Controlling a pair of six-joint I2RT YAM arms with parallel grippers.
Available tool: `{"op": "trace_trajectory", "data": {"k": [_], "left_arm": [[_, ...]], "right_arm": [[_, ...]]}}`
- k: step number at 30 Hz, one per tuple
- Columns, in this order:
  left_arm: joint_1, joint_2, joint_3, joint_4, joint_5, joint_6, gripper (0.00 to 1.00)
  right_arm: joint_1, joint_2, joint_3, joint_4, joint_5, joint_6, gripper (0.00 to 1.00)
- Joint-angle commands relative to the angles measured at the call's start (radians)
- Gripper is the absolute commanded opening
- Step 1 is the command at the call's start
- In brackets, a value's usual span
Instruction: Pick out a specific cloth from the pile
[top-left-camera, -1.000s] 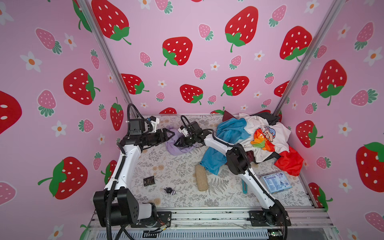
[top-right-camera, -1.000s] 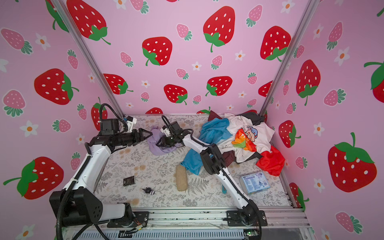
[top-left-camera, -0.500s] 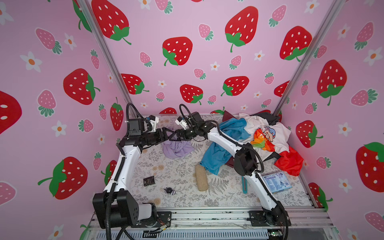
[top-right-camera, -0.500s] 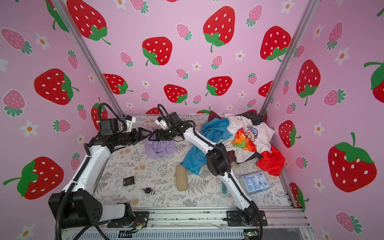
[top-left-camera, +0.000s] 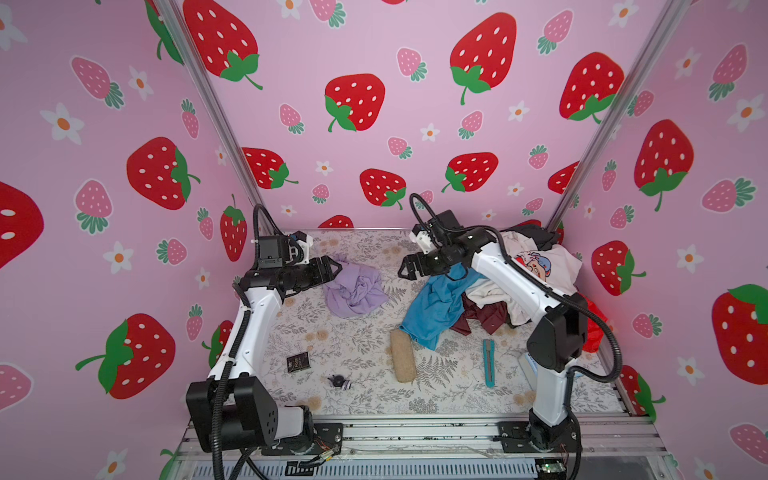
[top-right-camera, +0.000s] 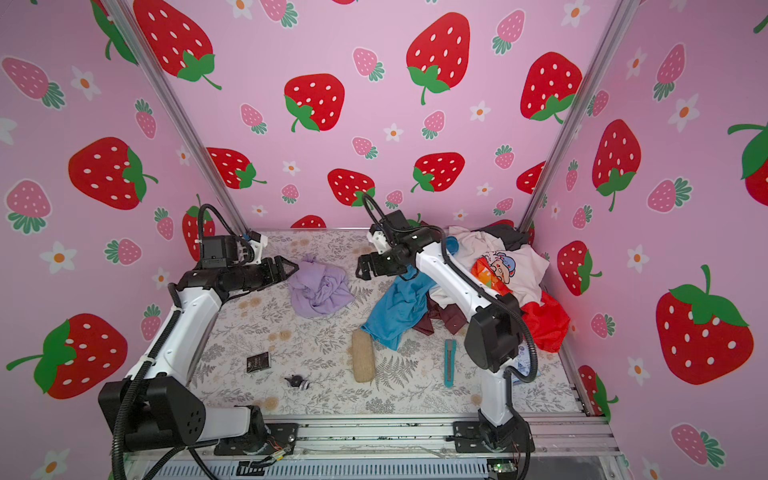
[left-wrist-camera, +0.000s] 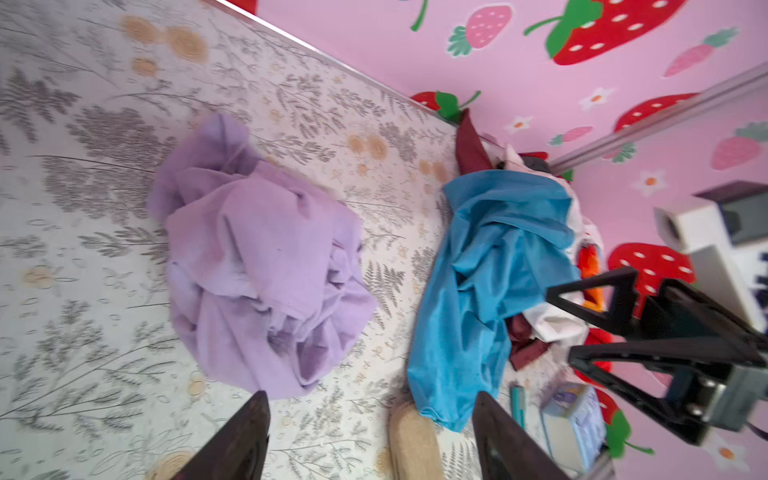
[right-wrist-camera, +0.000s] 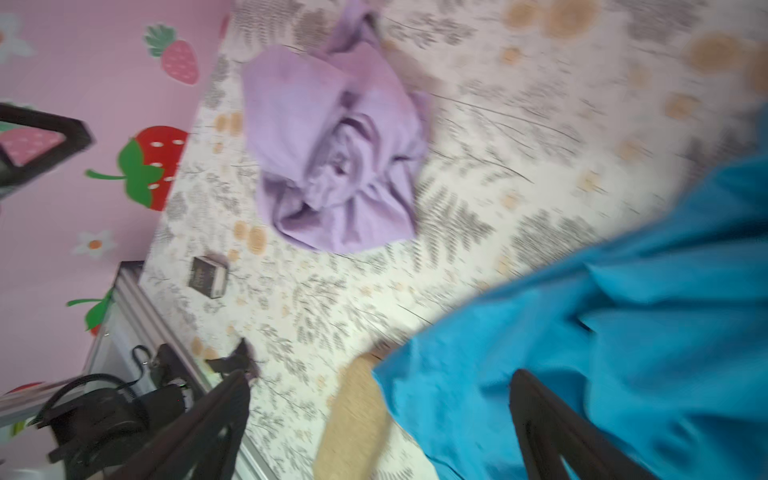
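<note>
The cloth (top-left-camera: 355, 291) lies crumpled, apart from the pile (top-left-camera: 436, 307)

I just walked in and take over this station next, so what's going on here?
The job here is picking up a lavender cloth beside a clothes pile. The cloth lies crumpled on the table by itself, apart from the pile. Neither claw holds anything: the left claw is open beside the cloth, and the right claw hangs open near the pile's blue garment.

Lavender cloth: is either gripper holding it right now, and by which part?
Nothing is held. The lavender cloth lies loose on the table, clear of the pile; the left gripper and right gripper both stand open and empty.
</note>
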Motion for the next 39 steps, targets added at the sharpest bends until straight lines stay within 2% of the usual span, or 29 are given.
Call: {"op": "trace_trajectory", "data": {"k": [1, 5, 9, 11, 15, 19, 23, 25, 30, 32, 36, 39], "left_arm": [[0.003, 0.011, -0.059, 0.03, -0.237, 0.005, 0.77], [0.003, 0.015, -0.188, 0.165, -0.421, 0.032, 0.75], [0.004, -0.01, -0.322, 0.36, -0.509, 0.053, 0.75], [0.004, -0.031, -0.406, 0.508, -0.556, 0.043, 0.75], [0.003, -0.049, -0.527, 0.715, -0.63, 0.045, 0.83], [0.0, -0.034, -0.619, 0.881, -0.667, 0.086, 0.93], [-0.002, -0.012, -0.681, 0.996, -0.669, 0.094, 0.95], [-0.008, 0.004, -0.716, 1.075, -0.662, 0.084, 0.99], [-0.037, 0.084, -0.795, 1.295, -0.718, 0.065, 0.99], [-0.055, 0.075, -0.798, 1.284, -0.735, 0.08, 0.99], [-0.084, 0.114, -0.799, 1.331, -0.74, 0.116, 0.99], [-0.127, 0.183, -0.789, 1.383, -0.753, 0.17, 1.0]], "right_arm": [[-0.126, -0.203, -0.203, 0.094, 0.202, -0.067, 1.0], [-0.26, -0.429, -0.57, 0.369, 0.401, -0.11, 1.0], [-0.342, -0.588, -0.898, 0.69, 0.584, -0.17, 1.0], [-0.377, -0.647, -1.06, 0.886, 0.642, -0.202, 1.0], [-0.423, -0.687, -1.281, 1.19, 0.668, -0.227, 1.0], [-0.44, -0.662, -1.393, 1.382, 0.73, -0.273, 1.0], [-0.464, -0.604, -1.49, 1.598, 0.726, -0.281, 1.0], [-0.472, -0.566, -1.521, 1.682, 0.725, -0.268, 1.0], [-0.476, -0.519, -1.574, 1.884, 0.691, -0.26, 1.0], [-0.478, -0.495, -1.617, 2.027, 0.694, -0.265, 1.0], [-0.482, -0.377, -1.647, 2.206, 0.697, -0.264, 1.0], [-0.482, -0.334, -1.614, 2.171, 0.664, -0.278, 1.0]]}}
